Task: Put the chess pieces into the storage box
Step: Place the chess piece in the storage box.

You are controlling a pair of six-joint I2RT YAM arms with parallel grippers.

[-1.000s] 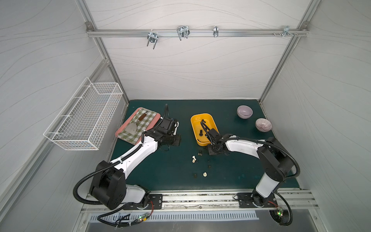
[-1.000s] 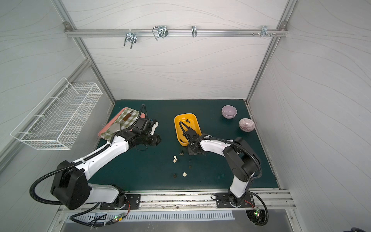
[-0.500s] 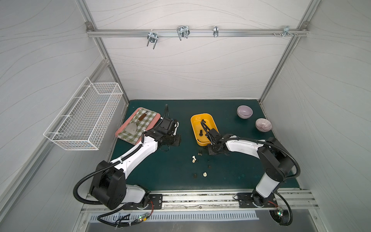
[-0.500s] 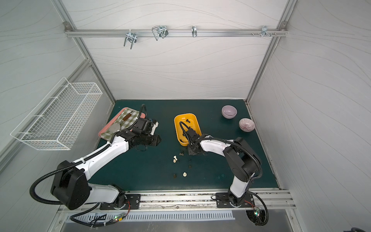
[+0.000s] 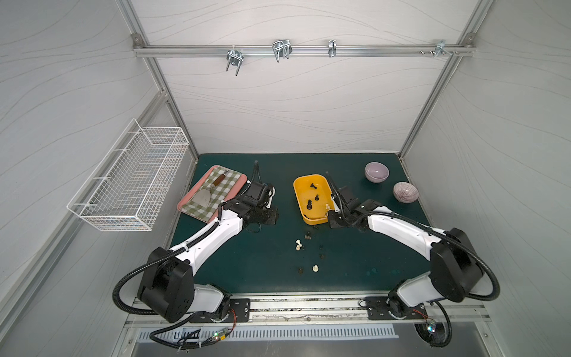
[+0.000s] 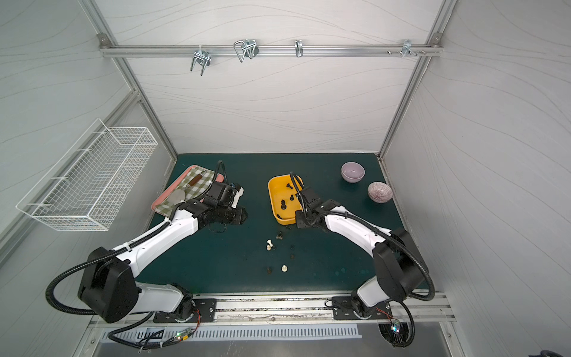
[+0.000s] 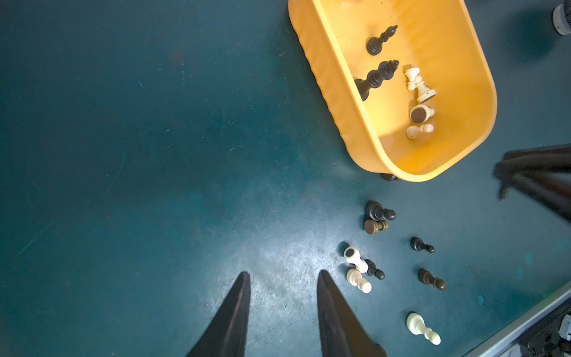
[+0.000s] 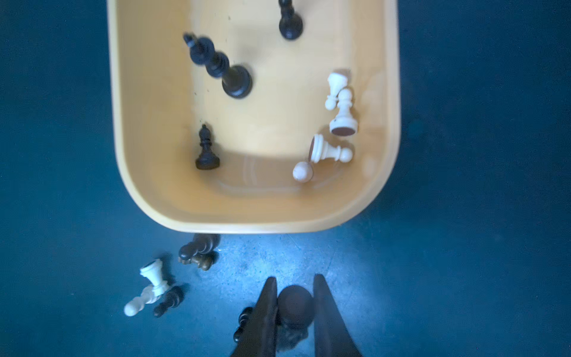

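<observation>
**Bimanual cell, described from the base rail toward the back wall.** On the green mat, loose chess pieces are lying scattered in front of the storage box. A cream pawn and a dark one are sitting nearest the rail. Beyond them, two cream pieces and a dark one are touching in a cluster.

The right gripper is pinching a dark brown piece between both fingers, just off the near end of the box. A second dark piece is lying on the mat below.

The left gripper is hovering over bare mat beside the cluster. Its jaws are standing spread with nothing between them, and it is well apart from the box.

The storage box, a yellow tub, is sitting mid-mat. It is holding four black pieces and four cream ones, with the cream ones grouped along one long wall.

Farther back on the left, a pink tray is carrying a checked cloth and a wooden-handled spatula. On the right, a lilac bowl and a striped bowl are standing near each other.

A white wire basket is hanging on the left wall, and metal hooks are hanging from the rear rail.
</observation>
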